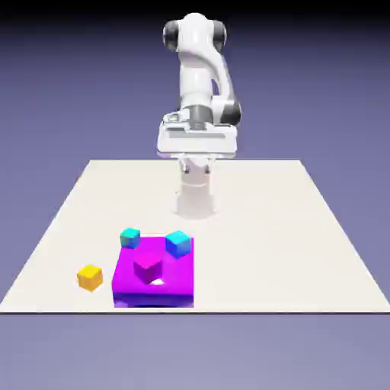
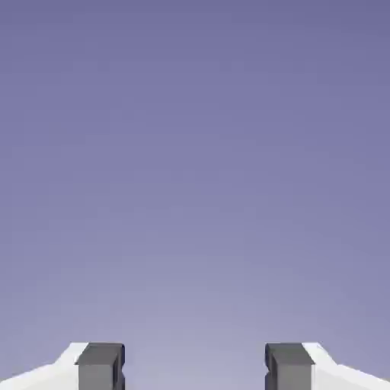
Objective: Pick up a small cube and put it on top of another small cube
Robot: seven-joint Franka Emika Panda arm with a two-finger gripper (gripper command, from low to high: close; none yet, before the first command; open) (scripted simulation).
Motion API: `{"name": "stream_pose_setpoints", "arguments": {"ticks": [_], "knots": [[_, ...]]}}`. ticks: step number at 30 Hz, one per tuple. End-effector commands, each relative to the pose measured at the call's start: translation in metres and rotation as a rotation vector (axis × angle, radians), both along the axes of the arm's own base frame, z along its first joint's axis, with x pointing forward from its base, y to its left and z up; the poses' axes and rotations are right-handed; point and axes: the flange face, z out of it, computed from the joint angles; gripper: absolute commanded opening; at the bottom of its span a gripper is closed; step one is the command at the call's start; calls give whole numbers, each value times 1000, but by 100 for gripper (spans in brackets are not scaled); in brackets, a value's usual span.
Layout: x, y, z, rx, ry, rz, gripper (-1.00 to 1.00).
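Several small cubes lie near the table's front edge in the exterior view. An orange cube [image 1: 90, 277] sits farthest to that view's left, and a teal cube [image 1: 130, 238] rests on the back left corner of a flat purple block. A light blue cube [image 1: 177, 243] and a magenta cube [image 1: 148, 266] sit on the same block [image 1: 171, 289]. My gripper [image 1: 195, 163] hangs high near the robot's base, far behind the cubes. In the hand view the gripper [image 2: 194, 369] is open, its grey fingertips [image 2: 100, 367] wide apart with only backdrop between them; no cube shows there.
The white table [image 1: 305, 228] stretches wide toward the exterior view's right. The robot's base column [image 1: 195, 196] stands at the table's middle back, behind the purple block.
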Motion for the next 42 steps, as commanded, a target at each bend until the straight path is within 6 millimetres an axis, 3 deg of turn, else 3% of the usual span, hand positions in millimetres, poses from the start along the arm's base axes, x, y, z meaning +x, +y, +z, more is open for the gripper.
{"name": "stream_pose_setpoints", "arguments": {"ticks": [1, 8, 15, 21, 28, 30, 35, 36, 37, 42], "knots": [[7, -10, -6, 29, 27, -58, 0], [46, -85, -54, 243, 197, -482, 0], [63, -169, -114, 469, 337, -930, 0], [58, -242, -173, 671, 438, -1327, 0], [30, -320, -248, 917, 546, -1798, 0], [25, -329, -257, 949, 560, -1858, 0], [29, -322, -327, 949, 560, -1858, 0], [29, -322, -327, 949, 560, -1858, -100], [29, -322, -327, 949, 560, -1858, -100], [27, -325, -254, 935, 568, -1837, -100]]}}
